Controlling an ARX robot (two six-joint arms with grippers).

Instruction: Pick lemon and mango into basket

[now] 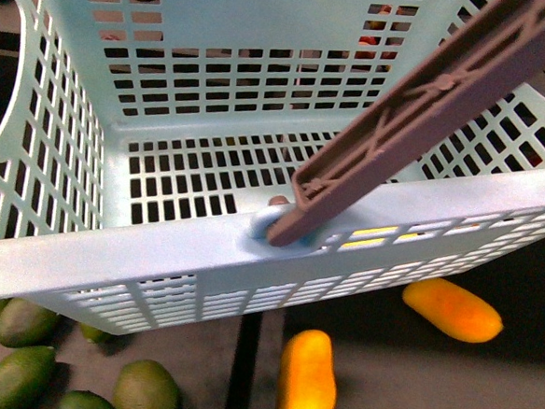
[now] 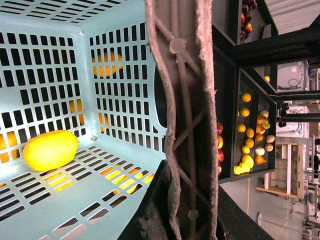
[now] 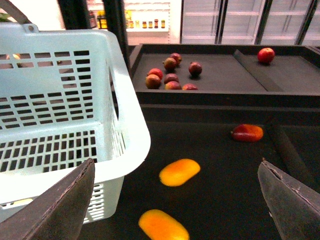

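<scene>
Since the lemon [image 2: 50,150] lies in the basket [image 3: 125,100], its handle [image 2: 182,125] clamped in the left fingers [image 2: 145,215], lower the wide-open right fingers [image 3: 60,205] across the mango [image 3: 180,171]'s narrow middle on the worktop [image 3: 225,190].

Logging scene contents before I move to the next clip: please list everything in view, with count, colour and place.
basket: one, light teal, slotted, tilted close to the front camera
swing handle: one, brownish-mauve, on the basket
lemon: one, yellow, on the basket floor
mangoes: at least three, orange-yellow, on the dark surface outside the basket
green oval fruits: at least five, dark green, left of the mangoes
red-orange long fruit: one, on the dark surface
dark red round fruits: about seven, in a black tray
red round fruit: one, in the neighbouring tray
left end effector: dark, closed on the swing handle
right end effector: dark, open, empty
</scene>
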